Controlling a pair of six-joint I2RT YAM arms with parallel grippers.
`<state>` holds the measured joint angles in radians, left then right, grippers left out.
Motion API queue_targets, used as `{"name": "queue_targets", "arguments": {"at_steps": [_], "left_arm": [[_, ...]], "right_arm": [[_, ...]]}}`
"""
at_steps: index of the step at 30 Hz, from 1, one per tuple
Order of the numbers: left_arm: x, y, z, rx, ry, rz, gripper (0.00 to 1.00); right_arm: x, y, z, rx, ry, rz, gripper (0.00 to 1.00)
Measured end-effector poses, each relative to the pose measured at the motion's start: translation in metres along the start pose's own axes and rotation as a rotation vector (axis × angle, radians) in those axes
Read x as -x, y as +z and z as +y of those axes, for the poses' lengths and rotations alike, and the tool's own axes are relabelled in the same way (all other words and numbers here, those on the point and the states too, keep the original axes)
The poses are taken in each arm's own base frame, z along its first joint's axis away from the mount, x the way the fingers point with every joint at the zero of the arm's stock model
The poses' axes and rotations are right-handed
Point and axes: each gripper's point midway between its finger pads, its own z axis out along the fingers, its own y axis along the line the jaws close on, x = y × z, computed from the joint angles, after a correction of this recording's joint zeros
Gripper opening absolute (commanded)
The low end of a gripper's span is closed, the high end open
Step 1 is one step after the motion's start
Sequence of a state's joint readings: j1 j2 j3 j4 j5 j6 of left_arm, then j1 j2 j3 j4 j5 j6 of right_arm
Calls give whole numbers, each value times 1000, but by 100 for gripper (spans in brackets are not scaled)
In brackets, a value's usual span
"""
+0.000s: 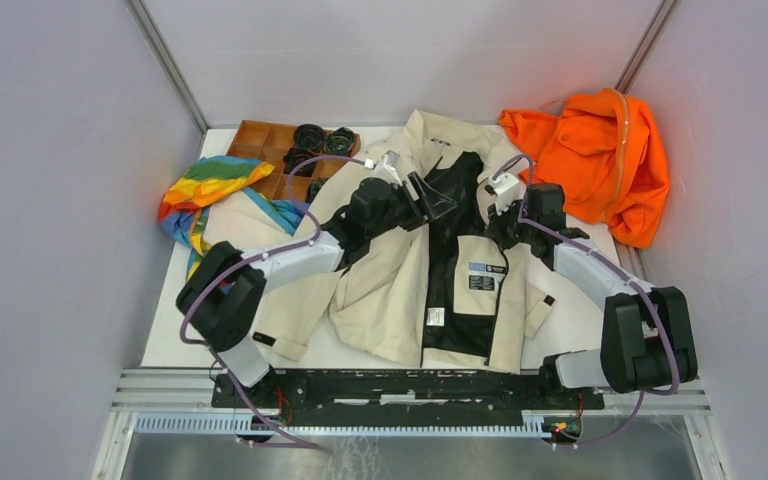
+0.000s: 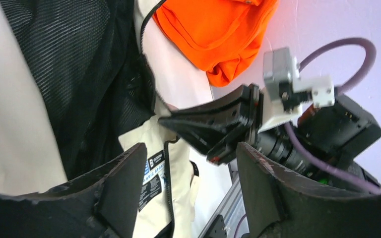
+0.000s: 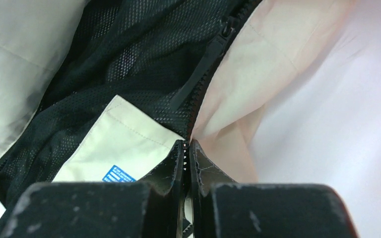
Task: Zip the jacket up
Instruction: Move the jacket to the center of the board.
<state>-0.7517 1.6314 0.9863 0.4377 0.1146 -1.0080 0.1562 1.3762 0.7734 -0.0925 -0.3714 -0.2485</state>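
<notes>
The cream jacket (image 1: 390, 290) lies open on the table, its black mesh lining (image 1: 455, 190) showing down the middle. My right gripper (image 1: 505, 222) is at the inner edge of the jacket's right front panel. In the right wrist view it (image 3: 187, 146) is shut on the zipper edge, with teeth showing between the pads. The zipper tape and its pull tab (image 3: 201, 67) run away from the fingertips. My left gripper (image 1: 438, 200) hovers over the lining near the collar. In the left wrist view it (image 2: 191, 153) is open with nothing between the fingers, facing the right gripper (image 2: 213, 124).
A bright orange garment (image 1: 600, 160) is heaped at the back right. A rainbow-striped cloth (image 1: 205, 190) lies at the left, beside a wooden compartment tray (image 1: 260, 145) holding dark round objects (image 1: 325, 140). Grey walls enclose the table; a metal rail (image 1: 410, 385) runs along the near edge.
</notes>
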Motion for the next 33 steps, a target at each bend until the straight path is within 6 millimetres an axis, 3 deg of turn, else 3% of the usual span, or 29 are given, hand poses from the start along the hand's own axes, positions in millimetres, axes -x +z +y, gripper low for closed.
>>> {"name": "queue_targets", "arguments": {"at_steps": [5, 13, 21, 33], "left_arm": [[-10, 37, 5, 26, -14, 82, 66], [-33, 81, 35, 110, -23, 201, 61], [-50, 100, 48, 117, -23, 278, 54], [-62, 115, 41, 37, -26, 355, 49]], "right_arm": [[-22, 3, 14, 43, 56, 19, 8], [-12, 3, 10, 49, 107, -32, 8], [-8, -1, 4, 64, 168, -64, 8], [-6, -2, 6, 80, 183, -77, 8]]}}
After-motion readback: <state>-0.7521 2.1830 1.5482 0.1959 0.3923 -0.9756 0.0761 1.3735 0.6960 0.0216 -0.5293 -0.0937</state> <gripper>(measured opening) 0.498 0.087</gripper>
